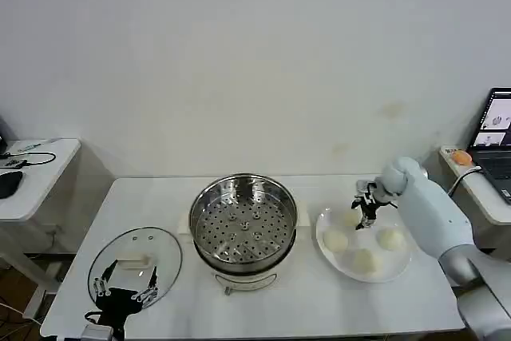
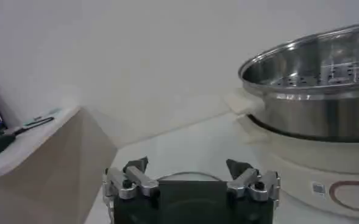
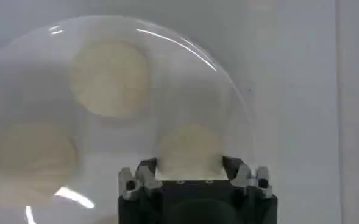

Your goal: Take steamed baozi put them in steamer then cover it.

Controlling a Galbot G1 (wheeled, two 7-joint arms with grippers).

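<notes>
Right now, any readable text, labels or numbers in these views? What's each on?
Nothing can be read as words.
Steamer: a small label patch and a reddish ring mark on its white base, too blurred to read.
Laptop on the side table: screen content too small to read.
Cover, plate, baozi: no markings seen.

A lab: bare white wall, white tables (image 1: 120, 197), laptop (image 1: 497, 129) on side desk

Four baozi (image 1: 363, 260), one steamer (image 1: 243, 222), one cover (image 1: 134, 265), one plate (image 1: 399, 267).
</notes>
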